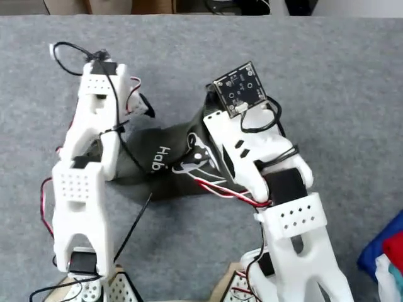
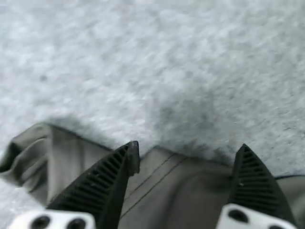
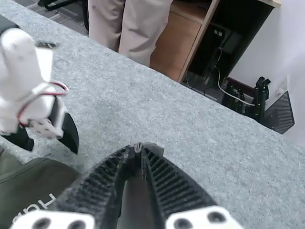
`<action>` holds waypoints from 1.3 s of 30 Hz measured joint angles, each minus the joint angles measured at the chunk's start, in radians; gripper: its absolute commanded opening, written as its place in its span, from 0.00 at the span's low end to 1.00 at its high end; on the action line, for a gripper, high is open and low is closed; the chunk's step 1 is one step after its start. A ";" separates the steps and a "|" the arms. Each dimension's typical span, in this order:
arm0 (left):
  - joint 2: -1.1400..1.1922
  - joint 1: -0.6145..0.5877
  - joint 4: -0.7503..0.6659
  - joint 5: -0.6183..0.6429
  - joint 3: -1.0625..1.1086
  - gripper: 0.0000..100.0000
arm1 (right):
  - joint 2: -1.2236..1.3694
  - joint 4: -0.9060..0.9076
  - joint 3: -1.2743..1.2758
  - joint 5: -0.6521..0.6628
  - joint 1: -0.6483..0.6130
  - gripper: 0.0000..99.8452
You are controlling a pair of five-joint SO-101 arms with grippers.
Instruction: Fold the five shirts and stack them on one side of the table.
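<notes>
A: What is the right gripper (image 3: 141,151) doing?
B: Pinching an edge of the dark shirt (image 1: 154,160), jaws clamped together on it. The left gripper (image 2: 188,146) is hanging spread apart, with the hem lying just under its fingertips.
A: Which step?
B: Folding this shirt, I'd judge. Next, the left needs to close on that hem. The coloured pile (image 1: 385,255) is lying just beside the right arm.

White lettering is showing on the dark shirt (image 1: 151,148), one short word, its end lying hidden in the high view and cut by the frame edge in the right wrist view. Tiny marks on the circuit board (image 1: 242,88) are showing too small to read.
</notes>
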 measured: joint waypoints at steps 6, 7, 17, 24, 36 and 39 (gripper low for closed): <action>0.209 0.026 0.143 0.000 -0.249 0.32 | 0.000 -0.012 0.003 -0.003 0.000 0.00; 0.238 0.028 0.161 0.000 -0.275 0.31 | 0.000 -0.012 0.003 -0.003 0.000 0.00; 0.333 0.049 0.196 0.005 -0.407 0.03 | 0.000 -0.012 0.003 -0.003 0.000 0.00; 0.341 0.055 0.196 0.005 -0.422 0.03 | 0.000 -0.012 0.003 -0.003 0.000 0.00; 0.333 0.043 0.210 0.002 -0.744 0.02 | 0.000 -0.055 -0.012 -0.003 0.000 0.00; 0.264 0.043 0.212 0.002 -0.806 0.02 | 0.000 -0.055 -0.054 -0.003 0.000 0.00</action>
